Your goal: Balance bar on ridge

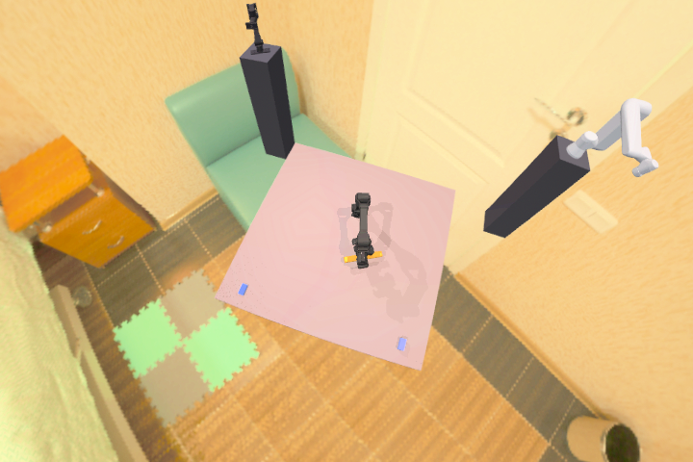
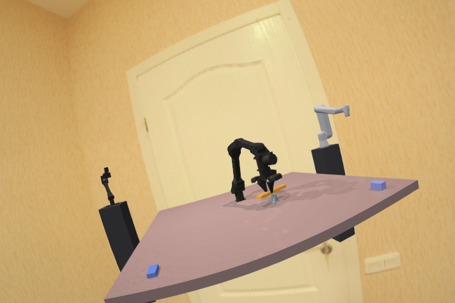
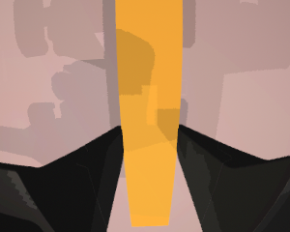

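Observation:
The orange bar [image 1: 349,259] [image 2: 280,187] [image 3: 150,63] is held above the table. Its ends stick out on both sides of the gripper in the top view. My gripper [image 1: 362,258] [image 2: 268,191] [image 3: 149,131] points down and is shut on the bar, one black finger against each long side. The small grey ridge [image 2: 274,199] stands on the table directly below or just in front of the bar in the exterior view. Whether the bar touches it cannot be told. The ridge is hidden under the arm and bar in the top view and is not visible in the wrist view.
The pink table [image 1: 303,218] [image 2: 206,235] carries a blue block [image 1: 243,289] [image 2: 152,271] near one corner and another blue block [image 1: 401,344] [image 2: 378,185] near a second corner. Two other arms stand on dark pedestals beyond the table. The arm's shadows fall across the table.

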Robot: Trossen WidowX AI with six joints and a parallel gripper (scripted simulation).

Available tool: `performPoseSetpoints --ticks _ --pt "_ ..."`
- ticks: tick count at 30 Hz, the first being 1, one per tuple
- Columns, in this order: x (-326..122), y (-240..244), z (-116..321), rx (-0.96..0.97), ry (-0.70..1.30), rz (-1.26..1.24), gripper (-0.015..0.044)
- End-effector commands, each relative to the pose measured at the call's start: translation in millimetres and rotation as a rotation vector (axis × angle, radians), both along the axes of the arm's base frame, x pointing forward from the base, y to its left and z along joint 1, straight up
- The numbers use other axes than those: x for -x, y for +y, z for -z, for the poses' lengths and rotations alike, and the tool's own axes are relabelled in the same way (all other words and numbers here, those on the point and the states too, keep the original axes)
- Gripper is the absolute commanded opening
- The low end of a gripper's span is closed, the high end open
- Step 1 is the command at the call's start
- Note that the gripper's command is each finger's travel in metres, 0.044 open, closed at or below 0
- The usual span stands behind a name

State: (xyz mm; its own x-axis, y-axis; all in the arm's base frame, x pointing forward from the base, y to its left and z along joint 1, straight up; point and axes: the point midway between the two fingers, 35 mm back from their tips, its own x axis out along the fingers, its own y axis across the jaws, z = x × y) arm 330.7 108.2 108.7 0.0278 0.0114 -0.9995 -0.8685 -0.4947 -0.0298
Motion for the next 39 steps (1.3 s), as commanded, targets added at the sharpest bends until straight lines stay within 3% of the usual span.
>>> performPoseSetpoints --ticks 1,39 --pt "-0.6 -0.2 0.8 0.002 -0.002 -0.004 0.0000" --pt "-0.6 0.0 4.1 0.002 -0.002 -0.004 0.0000"
